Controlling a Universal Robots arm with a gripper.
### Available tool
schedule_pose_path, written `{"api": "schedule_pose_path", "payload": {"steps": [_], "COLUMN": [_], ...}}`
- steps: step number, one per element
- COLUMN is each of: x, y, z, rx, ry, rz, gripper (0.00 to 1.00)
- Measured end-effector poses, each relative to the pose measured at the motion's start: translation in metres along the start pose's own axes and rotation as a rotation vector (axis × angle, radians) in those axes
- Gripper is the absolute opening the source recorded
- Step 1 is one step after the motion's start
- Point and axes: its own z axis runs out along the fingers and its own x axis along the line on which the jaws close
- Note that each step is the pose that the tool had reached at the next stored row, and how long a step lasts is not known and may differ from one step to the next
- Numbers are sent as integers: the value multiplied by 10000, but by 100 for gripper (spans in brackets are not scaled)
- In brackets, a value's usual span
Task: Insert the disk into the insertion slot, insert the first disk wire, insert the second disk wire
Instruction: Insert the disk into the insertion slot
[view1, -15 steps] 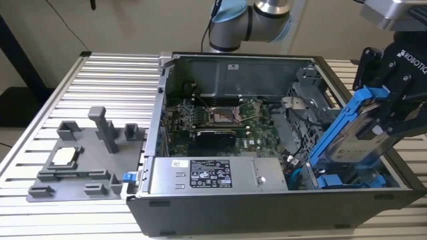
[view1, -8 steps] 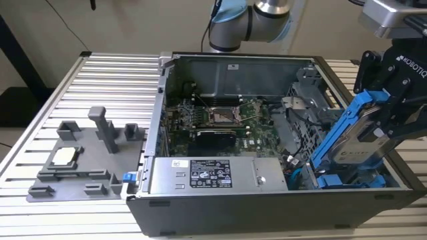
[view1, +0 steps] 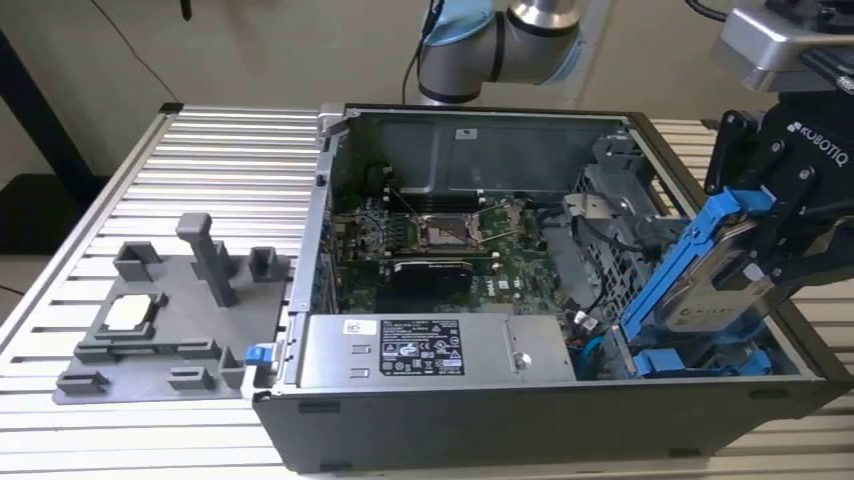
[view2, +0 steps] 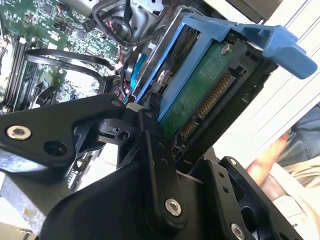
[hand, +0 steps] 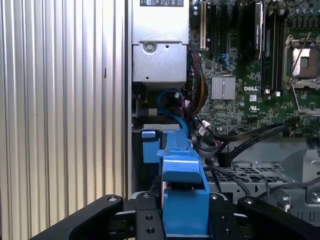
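The exterior view looked down steeply, from a little way off, on the open computer case on the ribbed counter, with the claw at three o'clock in that view. Both wrist views rode close behind the claw, sharing the disk and the motherboard beyond it.

Lit brightly and evenly from overhead. Pale glare along the ribbed aluminium surface; soft shadow inside the open grey metal computer case.
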Motion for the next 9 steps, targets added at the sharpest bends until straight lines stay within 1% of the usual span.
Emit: {"api": "schedule_pose_path", "payload": {"steps": [5,9], "x": [0,1], "y": [-37,-40], "z": [49,107], "rx": [0,-2], "ry": [4,4], "rz": [-27,-26], "gripper": [33,33]}}
